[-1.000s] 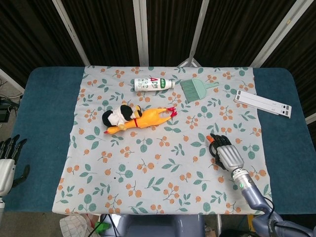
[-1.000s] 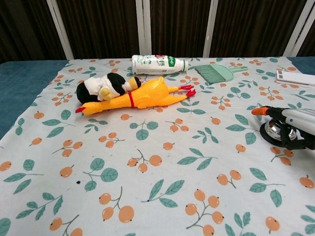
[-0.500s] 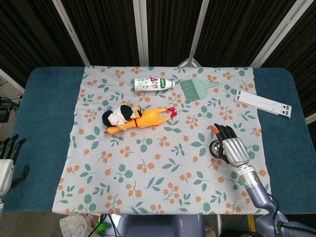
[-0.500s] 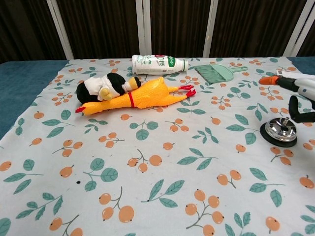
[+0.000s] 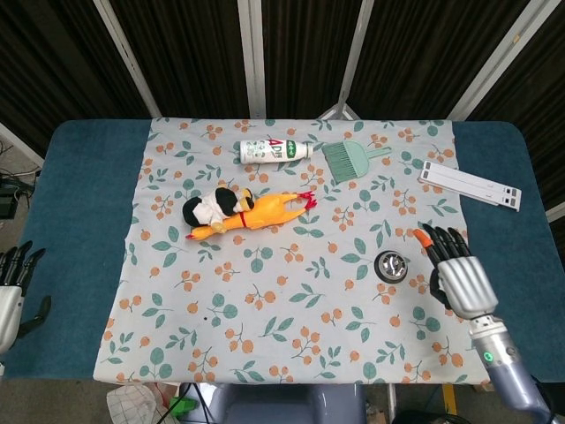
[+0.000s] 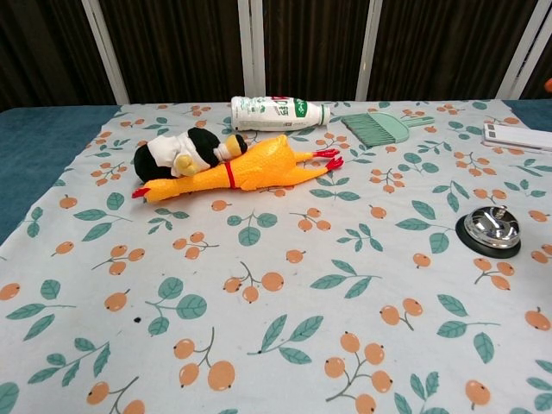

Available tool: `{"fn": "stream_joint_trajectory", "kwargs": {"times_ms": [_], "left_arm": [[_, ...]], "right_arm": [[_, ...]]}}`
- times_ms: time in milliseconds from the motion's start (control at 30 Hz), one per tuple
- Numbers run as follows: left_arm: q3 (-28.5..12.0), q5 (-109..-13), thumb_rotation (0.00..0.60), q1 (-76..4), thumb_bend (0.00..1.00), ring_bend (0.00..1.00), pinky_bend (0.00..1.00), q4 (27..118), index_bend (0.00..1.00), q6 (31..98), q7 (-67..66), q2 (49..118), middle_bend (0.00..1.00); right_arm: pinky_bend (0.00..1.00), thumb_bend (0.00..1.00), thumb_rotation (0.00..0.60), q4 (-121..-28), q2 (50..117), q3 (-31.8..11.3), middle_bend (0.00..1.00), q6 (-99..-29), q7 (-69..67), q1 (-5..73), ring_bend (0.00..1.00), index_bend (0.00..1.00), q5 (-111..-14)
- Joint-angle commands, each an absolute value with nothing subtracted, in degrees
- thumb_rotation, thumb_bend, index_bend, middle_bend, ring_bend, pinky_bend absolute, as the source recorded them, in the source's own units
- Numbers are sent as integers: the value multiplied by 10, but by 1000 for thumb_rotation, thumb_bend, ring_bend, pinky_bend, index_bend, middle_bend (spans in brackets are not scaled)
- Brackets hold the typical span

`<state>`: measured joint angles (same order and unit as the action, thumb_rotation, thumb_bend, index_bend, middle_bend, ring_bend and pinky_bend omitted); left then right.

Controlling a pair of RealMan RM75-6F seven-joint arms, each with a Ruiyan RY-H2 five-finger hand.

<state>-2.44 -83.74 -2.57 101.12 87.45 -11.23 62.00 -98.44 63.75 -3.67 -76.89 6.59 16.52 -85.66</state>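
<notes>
A small metal call bell (image 5: 391, 265) (image 6: 491, 229) on a black base stands on the flowered cloth (image 5: 291, 300), right of centre. My right hand (image 5: 457, 272) hovers just to the right of the bell, apart from it, fingers spread and holding nothing. My left hand (image 5: 12, 291) hangs at the far left edge over the blue table, fingers apart and empty. A yellow rubber chicken (image 5: 256, 212) (image 6: 241, 171) lies on the cloth beside a black and white plush toy (image 5: 207, 207) (image 6: 177, 151).
A white bottle (image 5: 275, 150) (image 6: 278, 113) lies on its side at the back. A green hand brush (image 5: 349, 159) (image 6: 384, 128) lies to its right. A white flat bar (image 5: 469, 185) (image 6: 517, 135) rests on the blue table (image 5: 79, 203) at the back right.
My right hand has lifted off the bell and moved slightly right, leaving the bell uncovered. It has gone out of the chest view. The left hand stays put.
</notes>
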Motion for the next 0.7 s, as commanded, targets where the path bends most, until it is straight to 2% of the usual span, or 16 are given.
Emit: {"fn": "stream_joint_trajectory", "kwargs": {"times_ms": [33,200,333,467,700], "left_arm": [[-23,-840,600,-25,570,0,0,1013,113,875,-109,618,0],[-19,-848,600,-23,570,0,0,1016,113,878,-101,614,0],[-18,-851,600,-19,570,0,0,1019,113,884,-97,610,0],[-16,-853,600,-15,570,0,0,1025,113,888,-96,606,0],[-14,-853,600,-16,569,0,0,1029,113,884,-106,607,0]], "right_arm": [[0,721,600,-1048,587,-10,0,-858,104,100,0,0,-884],[0,628,600,-1055,562,8,0,-956,106,39,0,0,-925],[0,606,600,-1037,557,16,0,-1005,92,4,0,0,-937],[0,606,600,-1007,561,24,0,-1017,70,-16,0,0,-936],[0,606,600,-990,561,22,0,-992,64,-17,0,0,-916]]}}
